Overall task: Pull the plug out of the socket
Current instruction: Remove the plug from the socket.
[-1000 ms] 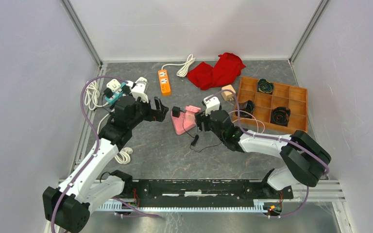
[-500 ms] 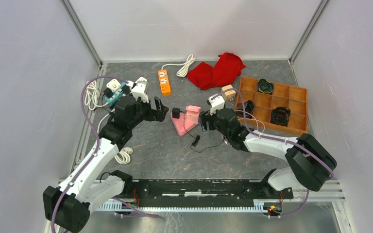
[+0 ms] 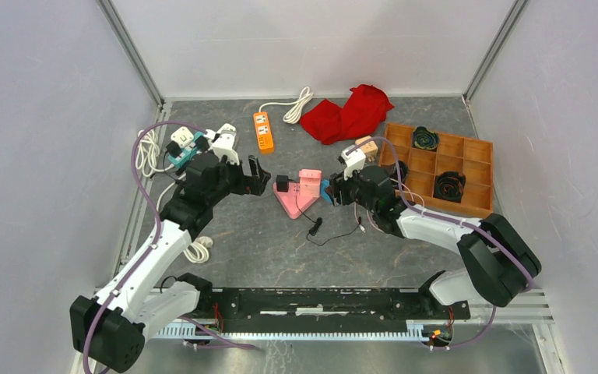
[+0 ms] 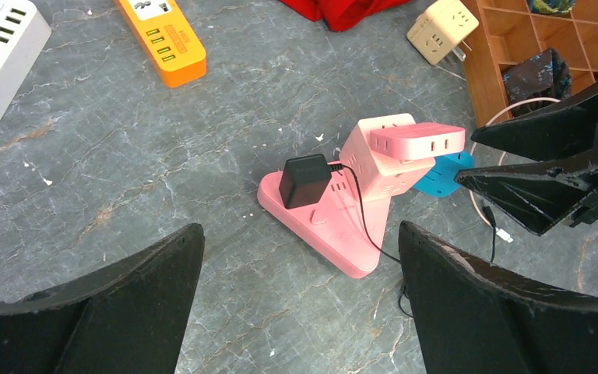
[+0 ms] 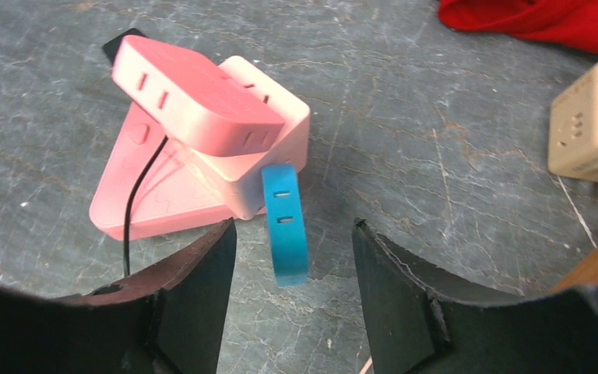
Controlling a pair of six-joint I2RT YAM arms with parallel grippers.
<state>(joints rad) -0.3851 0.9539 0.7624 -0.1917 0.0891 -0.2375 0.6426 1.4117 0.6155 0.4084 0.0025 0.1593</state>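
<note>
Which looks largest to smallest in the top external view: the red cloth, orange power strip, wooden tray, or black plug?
1. wooden tray
2. red cloth
3. orange power strip
4. black plug

Pink for the socket (image 4: 335, 226), black for the plug (image 4: 304, 180), blue for the adapter (image 5: 284, 226). Orange power strip (image 4: 163, 37), red cloth (image 3: 348, 111). Grey, pale-veined tabletop (image 4: 124, 156).

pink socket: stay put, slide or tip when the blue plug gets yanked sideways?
Likely slides: the pink socket looks like light plastic, loose on the smooth table. May tip: the blue plug sits on the side of its upright tower. The thin black cord looks slack, so it's probably no anchor.
</note>
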